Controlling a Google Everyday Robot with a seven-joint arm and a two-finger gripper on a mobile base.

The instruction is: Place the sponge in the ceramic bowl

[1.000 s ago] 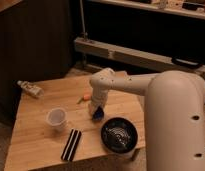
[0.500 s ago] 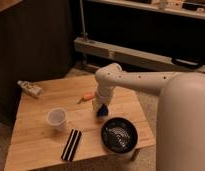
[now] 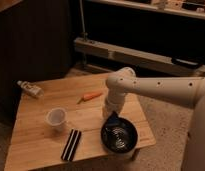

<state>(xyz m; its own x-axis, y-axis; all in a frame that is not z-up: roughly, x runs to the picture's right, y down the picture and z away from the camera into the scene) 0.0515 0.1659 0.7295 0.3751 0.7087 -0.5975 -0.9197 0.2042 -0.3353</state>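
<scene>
The ceramic bowl (image 3: 121, 137) is round and black with pale swirl lines inside, standing near the front right corner of the wooden table (image 3: 41, 145). My white arm reaches in from the right and bends down to the gripper (image 3: 112, 118). The gripper hangs just above the bowl's back left rim. It is letting go of the sponge (image 3: 114, 122), a small deep-blue block that shows below the wrist and overlaps the bowl's rim. The fingers themselves are mostly hidden behind the wrist.
A translucent white cup (image 3: 56, 119) stands left of the bowl. A black-and-white striped block (image 3: 72, 144) lies near the front edge. An orange carrot (image 3: 89, 96) lies mid-table and a small bottle (image 3: 30, 88) at the back left corner. Dark shelving stands behind.
The gripper has carried the sponge from the table's middle toward the front right, ending over the bowl's rim. The other objects have stayed put.
</scene>
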